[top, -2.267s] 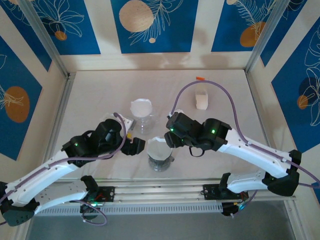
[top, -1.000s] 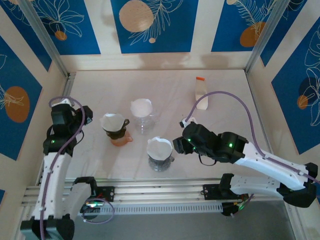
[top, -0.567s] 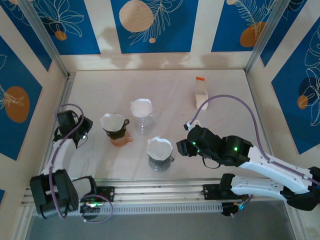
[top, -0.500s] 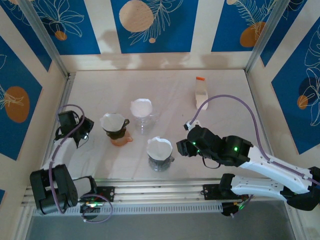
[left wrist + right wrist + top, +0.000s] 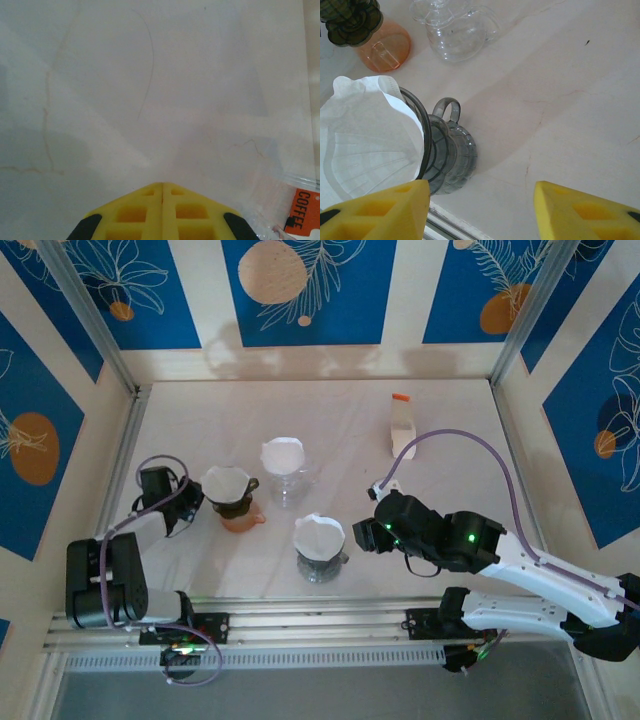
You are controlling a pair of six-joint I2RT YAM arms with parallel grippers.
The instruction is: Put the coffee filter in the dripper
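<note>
Job is looking done.
The coffee filter point(image 5: 367, 140) is sitting in the near dripper point(image 5: 447, 155); left tool point(image 5: 162, 186) is pinching shut, right tool point(image 5: 481, 200) is hanging open, both empty.

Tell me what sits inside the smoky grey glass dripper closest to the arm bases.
A white paper coffee filter sits open inside the smoky grey glass dripper, its edge rising above the rim. The dripper's bottom is covered by the paper.

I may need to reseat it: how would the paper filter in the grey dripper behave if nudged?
The paper filter looks thin and creased, so probably floppy and light. Its edge stands proud of the grey dripper, so a nudge would likely shift it.
</note>
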